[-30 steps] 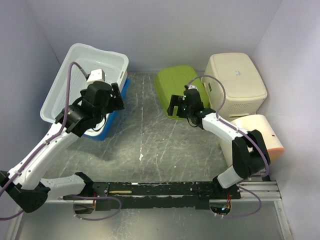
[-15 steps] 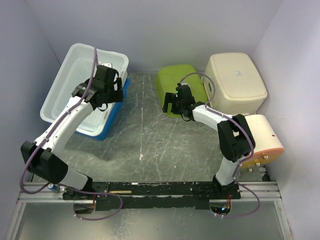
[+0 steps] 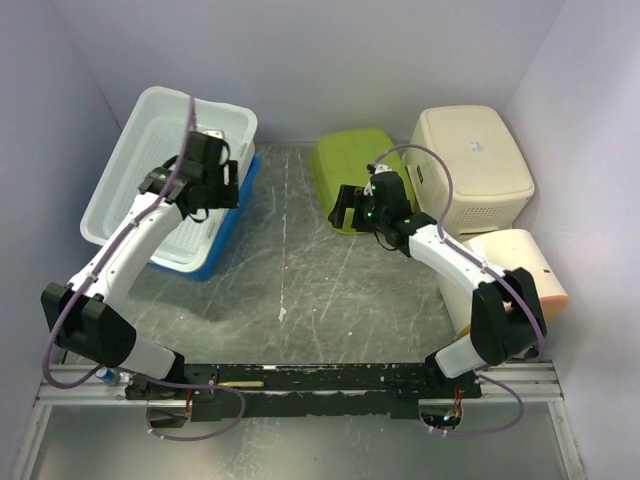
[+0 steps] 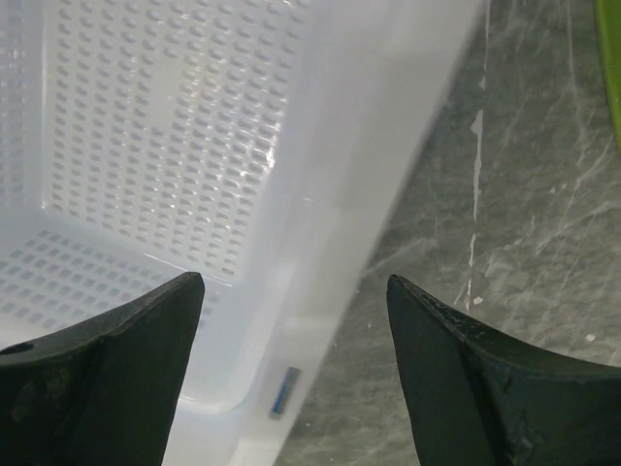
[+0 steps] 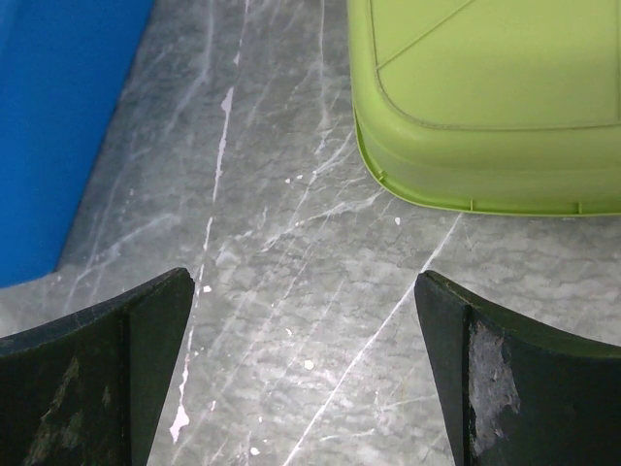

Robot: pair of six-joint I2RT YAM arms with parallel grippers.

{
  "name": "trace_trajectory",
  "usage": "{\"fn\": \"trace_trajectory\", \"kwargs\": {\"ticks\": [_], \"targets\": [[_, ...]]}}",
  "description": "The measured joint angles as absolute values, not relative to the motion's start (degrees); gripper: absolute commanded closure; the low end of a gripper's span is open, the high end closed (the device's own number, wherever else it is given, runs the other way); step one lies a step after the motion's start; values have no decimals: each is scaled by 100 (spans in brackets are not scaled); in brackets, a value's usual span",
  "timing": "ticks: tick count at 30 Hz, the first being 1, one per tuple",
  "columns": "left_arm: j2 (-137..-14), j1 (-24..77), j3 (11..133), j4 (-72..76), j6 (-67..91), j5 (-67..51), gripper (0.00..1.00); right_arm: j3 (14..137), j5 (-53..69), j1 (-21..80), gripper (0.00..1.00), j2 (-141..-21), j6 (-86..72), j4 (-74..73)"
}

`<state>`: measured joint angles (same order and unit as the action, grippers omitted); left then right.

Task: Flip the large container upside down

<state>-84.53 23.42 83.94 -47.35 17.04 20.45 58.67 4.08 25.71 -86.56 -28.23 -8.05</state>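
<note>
The big white basket [image 3: 120, 170] sits at about ten o'clock on the table [image 3: 300, 290], on top of a blue tub [image 3: 215, 250]. It is thin plastic full of little holes, so I think it is light, a bit bendy and smooth enough to slip. My left tool [image 4: 293, 282] is open, with the basket's three o'clock rim between its jaws, not pinched. That thick rim looks best to hold. My right tool [image 5: 303, 275] is open too, over the table by the green tub [image 3: 355, 165].
</note>
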Motion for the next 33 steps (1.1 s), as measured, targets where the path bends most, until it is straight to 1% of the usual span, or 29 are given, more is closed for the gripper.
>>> {"fn": "trace_trajectory", "kwargs": {"ticks": [3,7,12,16,20,24,33], "targets": [[-8302,1806,8471,-4672,1898,1673,14,5843,357,2571,0,-8374,-2827,-893],[-8342,1221,9063,-4414,2414,1400,14,5846,303,2571,0,-8213,-2825,-978],[-8912,1131,9942,-3865,2818,1131,13,5916,298,2571,0,-8300,-2823,-1131],[-9784,1107,10534,-3531,2958,825,13,5961,301,2571,0,-8350,-2825,-1232],[-10433,1098,10645,-3378,2982,631,15,5988,283,2571,0,-8353,-2825,-1343],[-10831,1098,10643,-3323,2985,486,16,5992,250,2571,0,-8425,-2827,-1389],[-10901,1092,10615,-2888,3050,469,17,6012,239,2571,1,-8670,-2836,-1492]]}}
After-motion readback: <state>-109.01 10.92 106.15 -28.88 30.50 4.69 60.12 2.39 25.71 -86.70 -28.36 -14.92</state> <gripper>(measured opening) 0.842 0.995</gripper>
